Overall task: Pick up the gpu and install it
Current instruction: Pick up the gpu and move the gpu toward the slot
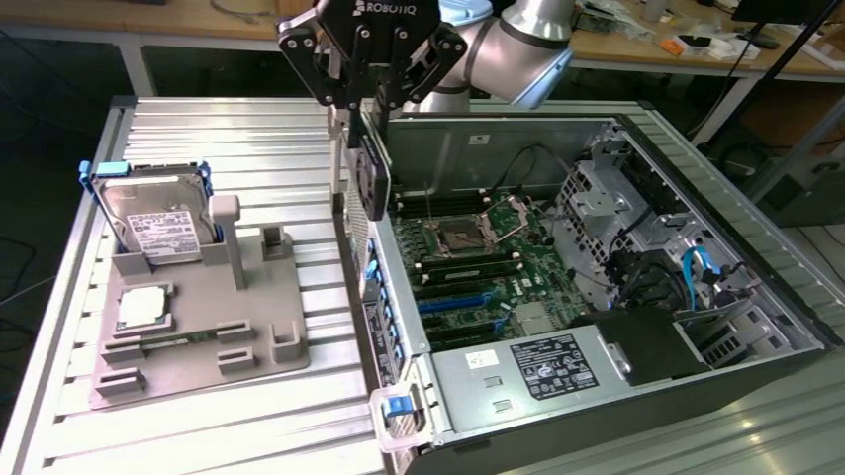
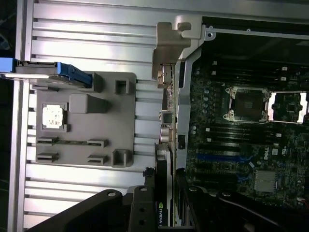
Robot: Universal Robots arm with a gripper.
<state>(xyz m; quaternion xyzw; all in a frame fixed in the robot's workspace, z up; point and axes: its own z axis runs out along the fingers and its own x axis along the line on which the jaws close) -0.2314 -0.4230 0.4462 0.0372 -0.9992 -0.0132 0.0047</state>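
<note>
My gripper [image 1: 374, 104] is shut on the gpu [image 1: 374, 173], a thin dark card that hangs upright, edge-on, from the fingers. The card is in the air over the left side wall of the open computer case [image 1: 739, 228], just above the motherboard [image 1: 489, 267]. In the wrist view the gpu [image 2: 164, 203] runs out from between the fingers [image 2: 145, 193], and its silvery end bracket [image 2: 170, 43] sits over the case's edge. Blue expansion slots [image 2: 217, 157] lie on the board beside the card.
A grey holder [image 1: 198, 327] on the ribbed metal table carries a silver hard drive in a blue frame [image 1: 152, 223] and a small square processor chip [image 1: 142, 307]. The case holds a silver power supply [image 1: 568, 361], drive cages and cables.
</note>
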